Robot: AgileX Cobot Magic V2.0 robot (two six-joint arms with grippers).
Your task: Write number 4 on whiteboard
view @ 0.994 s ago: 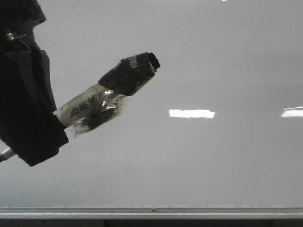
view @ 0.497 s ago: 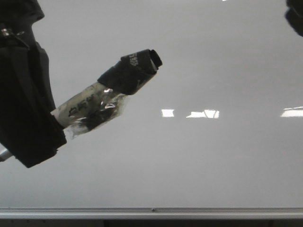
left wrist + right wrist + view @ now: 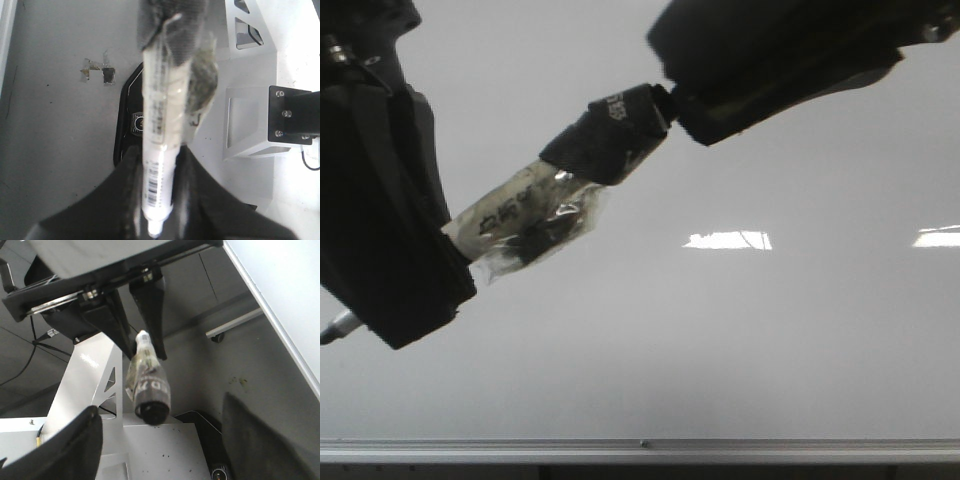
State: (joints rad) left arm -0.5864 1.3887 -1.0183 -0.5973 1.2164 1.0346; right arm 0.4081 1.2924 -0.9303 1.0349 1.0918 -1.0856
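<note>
The whiteboard (image 3: pixel 770 340) fills the front view; I see no number 4 or other mark on it. My left gripper (image 3: pixel 450 255) is shut on a white marker (image 3: pixel 520 220) wrapped in clear tape, with its black back end pointing up and to the right. The left wrist view shows the marker barrel (image 3: pixel 160 130) clamped between the jaws. My right gripper (image 3: pixel 685 100) reaches in from the upper right, right at the marker's back end. In the right wrist view it (image 3: pixel 160 407) is open, with the back end between its spread fingers, not gripped.
The board's silver frame edge (image 3: pixel 640 450) runs along the bottom. Bright light reflections (image 3: pixel 727 240) lie on the board. The white robot stand (image 3: pixel 250 125) and a black device (image 3: pixel 130 115) on the grey floor show in the left wrist view.
My right arm has come in from the upper right to the marker's back end. My left gripper and marker have risen slightly.
</note>
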